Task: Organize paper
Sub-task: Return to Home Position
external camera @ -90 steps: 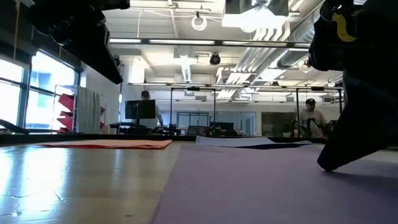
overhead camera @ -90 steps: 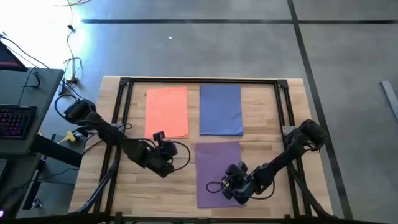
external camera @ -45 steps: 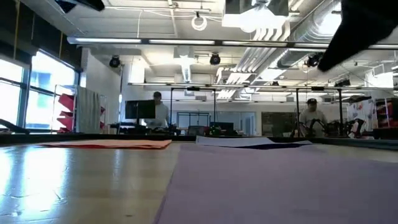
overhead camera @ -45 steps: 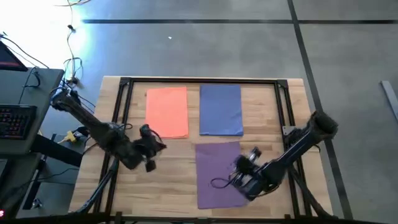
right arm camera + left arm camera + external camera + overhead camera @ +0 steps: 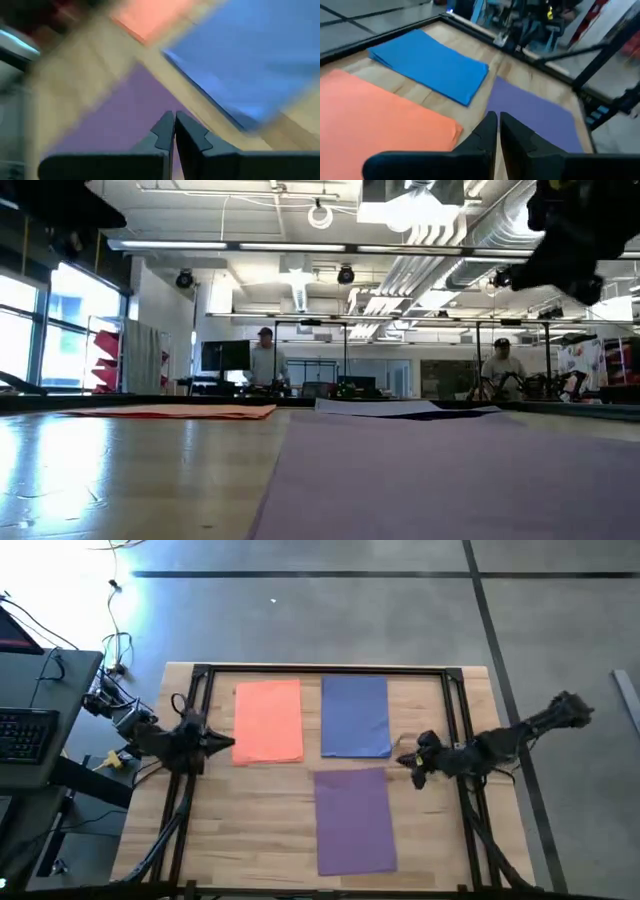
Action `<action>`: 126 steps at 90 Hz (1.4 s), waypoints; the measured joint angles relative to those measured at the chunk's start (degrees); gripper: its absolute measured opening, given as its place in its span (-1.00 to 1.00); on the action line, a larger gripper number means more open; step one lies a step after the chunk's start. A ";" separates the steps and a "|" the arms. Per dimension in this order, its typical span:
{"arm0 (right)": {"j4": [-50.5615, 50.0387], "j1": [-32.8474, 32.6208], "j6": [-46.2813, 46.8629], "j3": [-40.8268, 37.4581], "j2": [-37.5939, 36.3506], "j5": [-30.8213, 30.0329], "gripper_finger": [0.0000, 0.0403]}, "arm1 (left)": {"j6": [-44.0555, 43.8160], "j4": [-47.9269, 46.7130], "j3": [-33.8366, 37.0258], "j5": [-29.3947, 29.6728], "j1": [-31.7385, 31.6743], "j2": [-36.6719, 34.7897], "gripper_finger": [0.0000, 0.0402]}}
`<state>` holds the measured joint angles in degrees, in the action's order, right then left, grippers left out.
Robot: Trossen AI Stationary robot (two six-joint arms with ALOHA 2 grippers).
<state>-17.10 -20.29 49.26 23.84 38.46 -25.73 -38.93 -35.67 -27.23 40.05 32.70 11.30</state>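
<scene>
Stacks of paper, three in all, are lying flat on the table, one of each colour: one orange stack at the far left, one blue stack just beside it on the right, and one purple stack nearer the front edge, apart from both. How many sheets each is holding I cannot tell. I am holding my left gripper just beside the orange stack's left edge, its two fingers pressed together on nothing. My right gripper is hanging near the blue stack's right front corner, its two fingers likewise together and empty.
</scene>
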 joint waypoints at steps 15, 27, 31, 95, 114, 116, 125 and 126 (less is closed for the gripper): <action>18.02 13.90 -11.17 -10.31 -9.04 11.14 -1.00 | 2.94 3.85 7.52 -4.30 -3.69 -10.55 -1.00; 26.63 23.02 -17.67 -14.98 -11.51 20.88 -1.00 | 8.13 9.64 10.52 -7.90 -7.28 -10.72 -1.00; 29.19 25.48 -19.41 -16.20 -11.81 23.61 -1.00 | 9.75 13.88 11.52 -9.22 -8.79 -10.45 -1.00; 38.59 31.18 -28.77 -23.30 -13.06 34.59 -1.00 | 26.81 36.45 26.59 -39.24 -37.41 -11.07 -1.00; 33.11 31.18 -19.55 -23.32 -13.03 34.56 -1.00 | 29.04 36.58 26.54 -36.50 -37.98 -10.53 -1.00; 32.48 31.18 -19.31 -23.32 -13.03 34.55 -1.00 | 28.64 36.58 26.54 -36.52 -37.98 -10.51 -1.00; 30.29 31.18 -19.58 -23.32 -13.03 34.54 -1.00 | 27.55 36.55 26.54 -36.54 -37.95 -10.53 -1.00; 30.10 31.18 -19.56 -23.32 -13.03 34.55 -1.00 | 27.52 36.55 26.54 -36.52 -37.94 -10.53 -1.00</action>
<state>12.99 10.90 29.70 0.51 25.43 8.82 -11.41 0.89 -0.69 3.52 -5.24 0.78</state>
